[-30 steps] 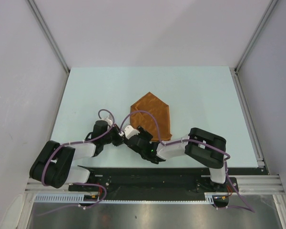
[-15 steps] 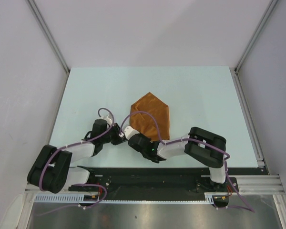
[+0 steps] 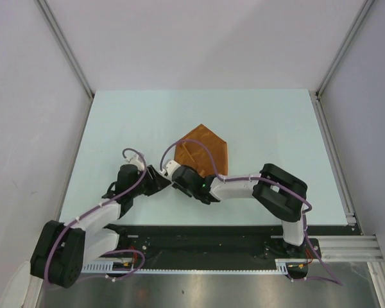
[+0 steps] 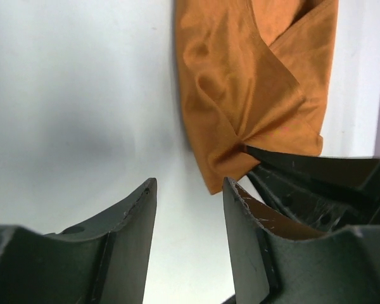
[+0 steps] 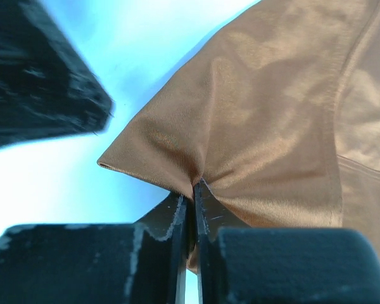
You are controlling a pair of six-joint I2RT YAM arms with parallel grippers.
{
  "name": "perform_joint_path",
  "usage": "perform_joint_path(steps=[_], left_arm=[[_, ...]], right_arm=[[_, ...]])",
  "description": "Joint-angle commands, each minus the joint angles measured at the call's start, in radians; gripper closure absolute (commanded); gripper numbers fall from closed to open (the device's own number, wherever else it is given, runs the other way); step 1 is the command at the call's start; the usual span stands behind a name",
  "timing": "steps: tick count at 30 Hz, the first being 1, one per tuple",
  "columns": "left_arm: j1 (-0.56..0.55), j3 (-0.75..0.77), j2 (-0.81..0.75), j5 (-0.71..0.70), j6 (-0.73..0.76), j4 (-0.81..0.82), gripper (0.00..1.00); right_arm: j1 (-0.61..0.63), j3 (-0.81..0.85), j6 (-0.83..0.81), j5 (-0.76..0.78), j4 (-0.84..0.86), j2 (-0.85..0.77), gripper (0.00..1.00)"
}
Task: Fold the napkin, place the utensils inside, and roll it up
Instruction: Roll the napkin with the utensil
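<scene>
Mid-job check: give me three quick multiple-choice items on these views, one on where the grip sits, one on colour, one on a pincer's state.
1. Where does the right pincer grip the napkin?
A. near-left corner
B. far tip
C. right edge
2. What colour is the napkin?
A. navy
B. rust-orange
C. white
3. The left pincer is:
A. shut on the napkin
B. shut on a spoon
C. open, holding nothing
Answers: 1 A, the cloth bunches between its closed fingers at that corner. 2 B, plain in every view. 3 C, bare table shows between its spread fingers.
</scene>
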Motion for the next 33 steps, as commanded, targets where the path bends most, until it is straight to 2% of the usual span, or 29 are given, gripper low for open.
perform_joint_path(steps=[1,6,8,14,21,33], left_arm=[[0.006,-0.01,-0.073,-0.102,0.107,-0.065,0.49],[-0.011,-0.03,-0.145,-0.111,0.185,-0.062,0.49],[-0.038,-0.035,-0.162,-0.117,0.205,-0.061,0.47],[-0.15,-0.016,-0.169,-0.13,0.291,-0.019,0.33],[-0.198,-0.027,-0.151,-0.148,0.358,0.057,0.28],[-0.253,-0.048,-0.087,-0.094,0.405,0.143,0.28]], right_arm=[[-0.047,0.065,0.063,-0.273,-0.211,-0.013,0.96],[-0.113,0.164,0.094,-0.521,-0.346,-0.003,0.99],[-0.128,0.193,0.094,-0.573,-0.398,0.01,1.0],[-0.192,0.273,0.122,-0.818,-0.474,0.059,1.0],[-0.248,0.333,0.128,-0.914,-0.532,0.157,1.0],[-0.306,0.348,0.163,-1.012,-0.529,0.223,1.0]])
